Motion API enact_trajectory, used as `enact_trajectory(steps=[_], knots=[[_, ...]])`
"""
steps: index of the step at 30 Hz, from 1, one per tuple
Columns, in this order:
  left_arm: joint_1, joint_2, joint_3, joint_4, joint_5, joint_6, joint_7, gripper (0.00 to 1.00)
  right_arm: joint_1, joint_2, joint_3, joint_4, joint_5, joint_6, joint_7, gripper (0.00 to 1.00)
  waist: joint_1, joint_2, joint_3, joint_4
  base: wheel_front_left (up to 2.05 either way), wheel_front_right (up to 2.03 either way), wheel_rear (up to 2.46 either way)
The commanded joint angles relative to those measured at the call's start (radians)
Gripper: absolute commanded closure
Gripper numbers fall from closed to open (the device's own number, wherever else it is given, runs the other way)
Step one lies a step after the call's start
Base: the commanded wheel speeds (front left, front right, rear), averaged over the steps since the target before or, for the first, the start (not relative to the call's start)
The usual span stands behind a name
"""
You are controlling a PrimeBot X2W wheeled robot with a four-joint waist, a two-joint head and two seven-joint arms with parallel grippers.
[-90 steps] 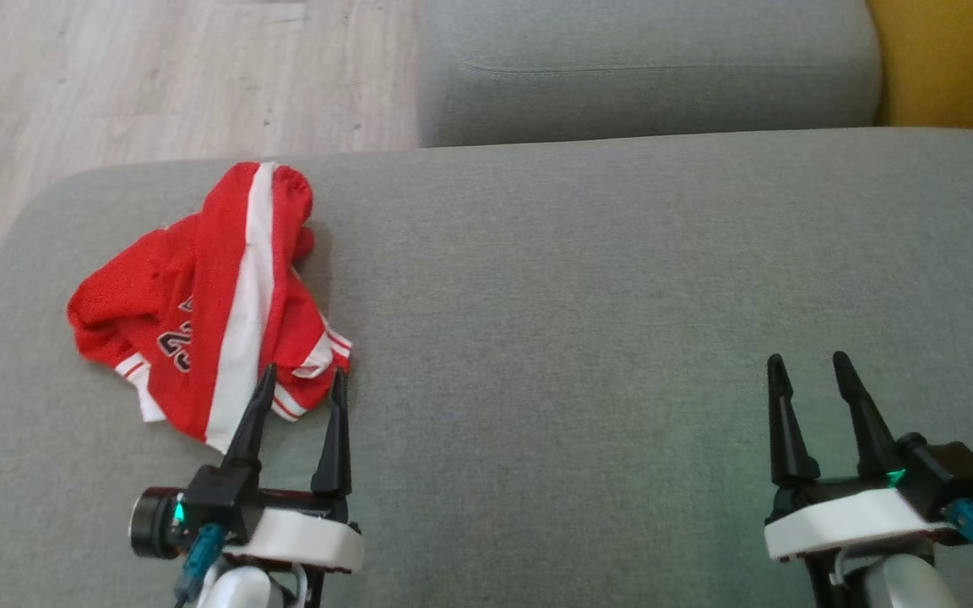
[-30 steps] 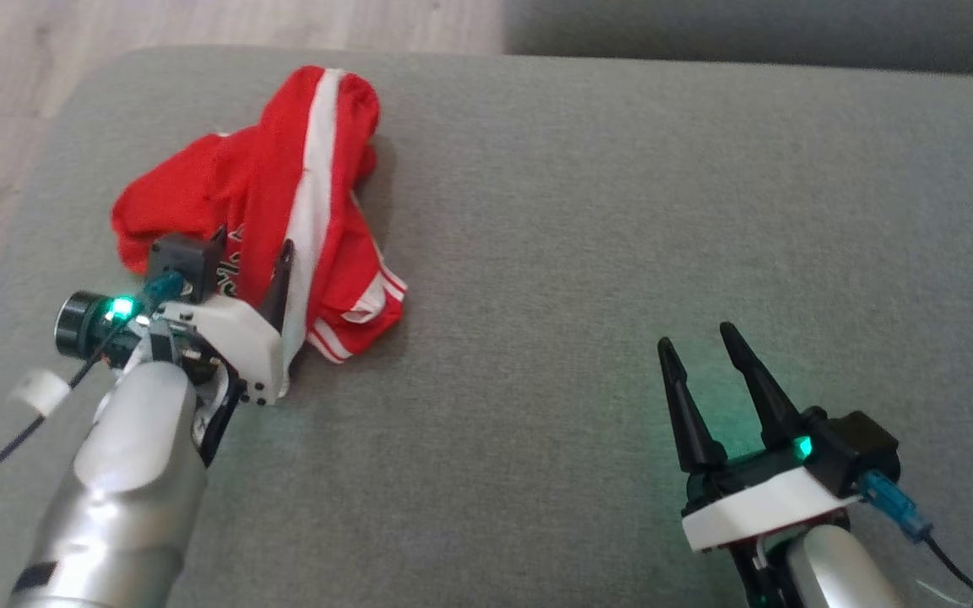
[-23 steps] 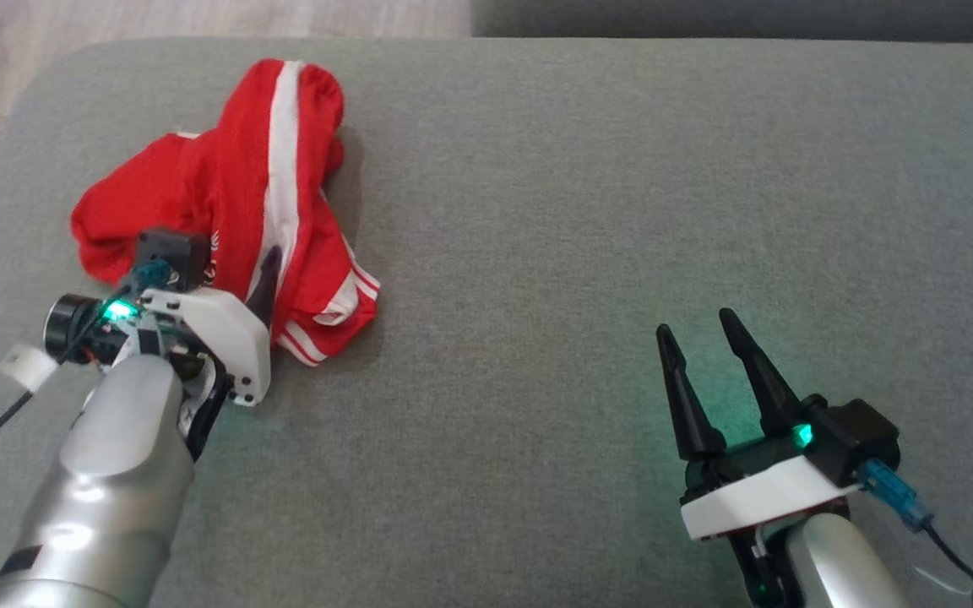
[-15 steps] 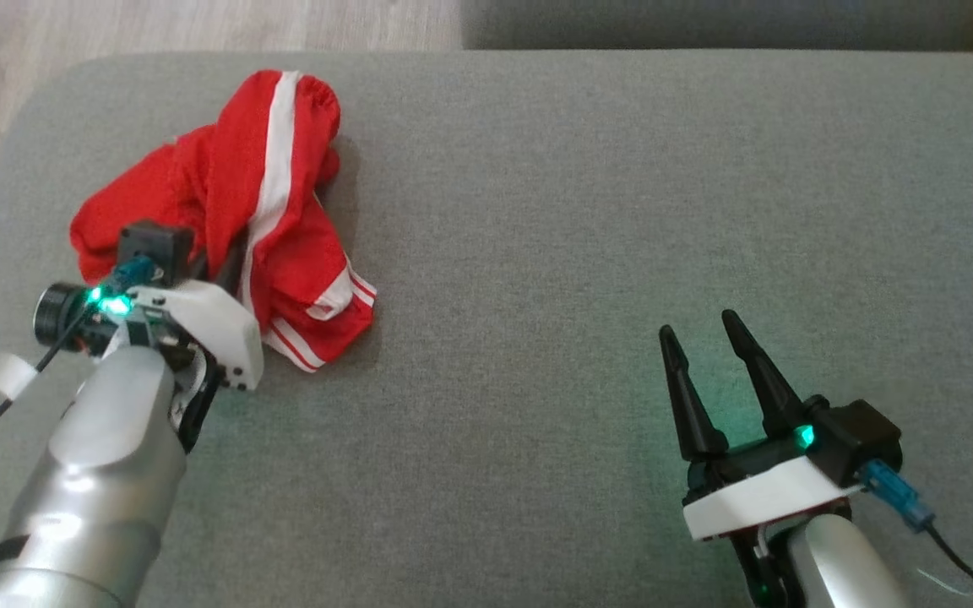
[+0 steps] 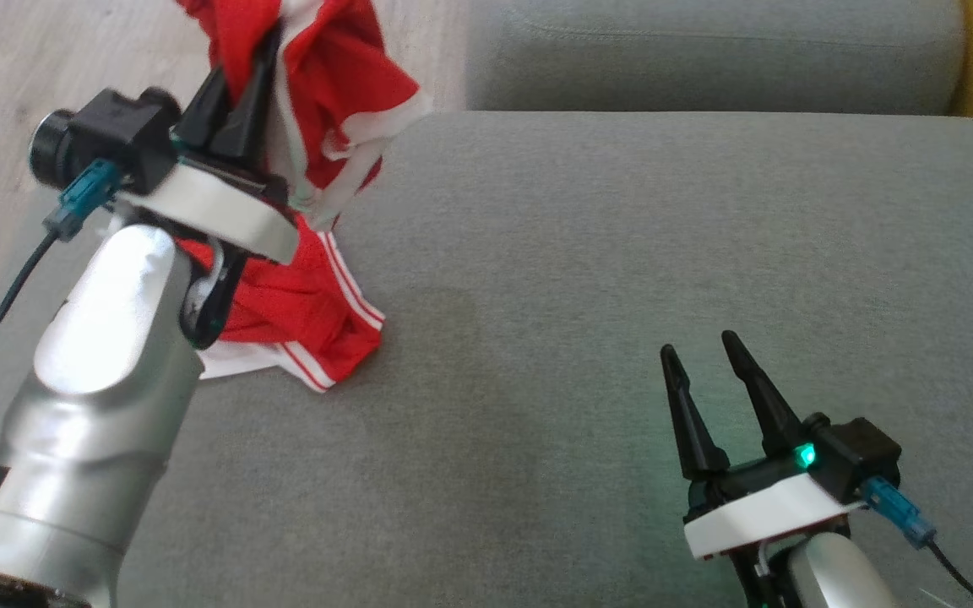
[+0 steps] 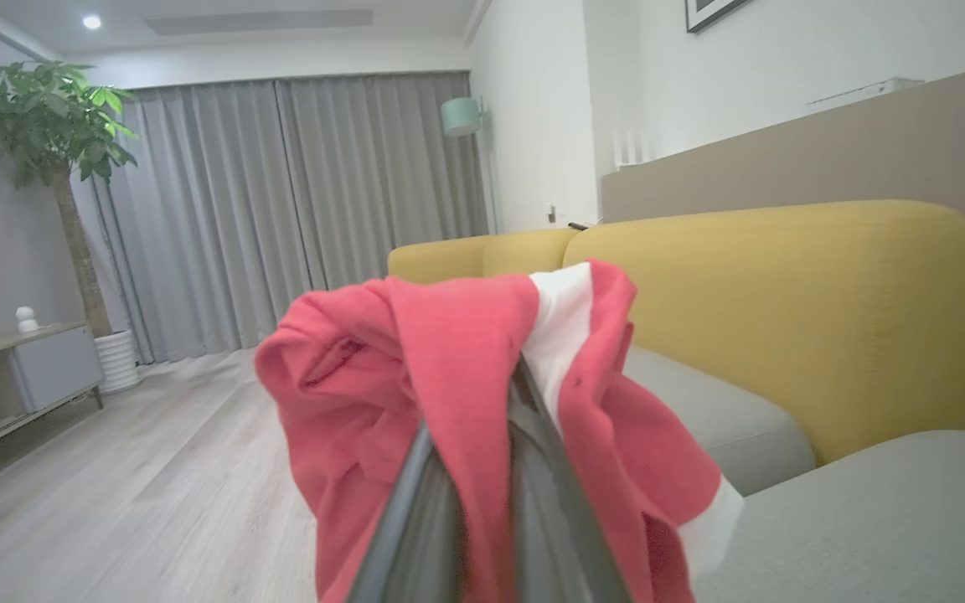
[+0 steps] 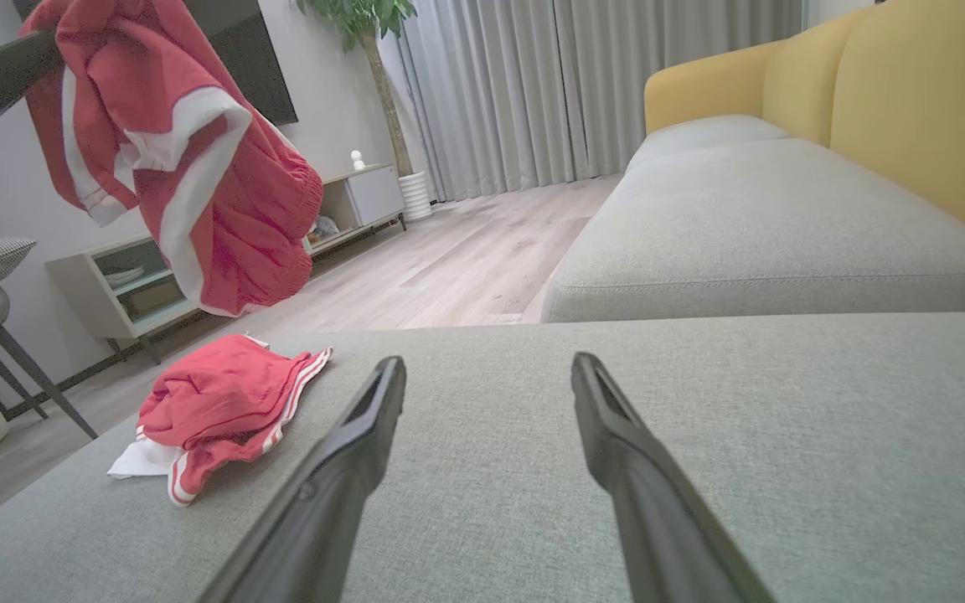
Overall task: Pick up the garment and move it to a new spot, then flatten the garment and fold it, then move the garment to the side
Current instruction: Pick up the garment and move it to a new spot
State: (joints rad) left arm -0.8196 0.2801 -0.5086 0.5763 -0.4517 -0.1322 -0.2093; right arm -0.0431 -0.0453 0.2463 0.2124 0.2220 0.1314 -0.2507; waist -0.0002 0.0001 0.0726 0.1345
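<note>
Lift of red-and-white garment [image 5: 343, 76] off grey sofa cushion [image 5: 622, 295]
A second ago the left end effector [image 5: 241, 89] stood wide over the heap at ten o'clock; now it is clamped tight on a fold and raised to eleven o'clock, cloth hanging clear. A second red piece [image 5: 301, 308] with a white-striped hem stays on the cushion beneath, so the pick-up looks partial. The right end effector [image 5: 697, 343], at five o'clock, is spread wide and empty. No number or label reads now

Above the sofa cushion's [image 5: 622, 253] left edge the left end effector [image 5: 243, 80] grips a hanging garment [image 5: 334, 76], another garment [image 5: 292, 308] lies on the cushion beneath it, and the right end effector [image 5: 699, 348] sits toward the near edge, well to the right.
</note>
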Motion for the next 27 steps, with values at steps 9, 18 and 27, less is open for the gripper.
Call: enact_trajectory(steps=[9,18,27], knots=[[-0.011,0.017,-0.037,-0.216,-0.051,0.015,0.159,1.00,-0.029,-0.005,0.028,-0.053,0.046,-0.001,-0.011,0.00,0.0002,-0.0001,-0.002,-0.150,0.00,0.00,0.00],[-0.012,0.004,-0.117,-0.219,0.024,0.061,0.223,1.00,-0.088,-0.005,0.051,-0.114,0.078,-0.001,-0.011,0.00,0.0002,-0.0001,0.095,-0.366,0.00,0.00,0.00],[-0.051,-0.076,-0.221,-0.053,0.058,0.029,0.189,0.00,-0.105,-0.005,0.056,-0.138,0.092,-0.001,-0.011,0.00,0.0002,-0.0001,0.149,-0.448,0.00,0.00,0.00]])
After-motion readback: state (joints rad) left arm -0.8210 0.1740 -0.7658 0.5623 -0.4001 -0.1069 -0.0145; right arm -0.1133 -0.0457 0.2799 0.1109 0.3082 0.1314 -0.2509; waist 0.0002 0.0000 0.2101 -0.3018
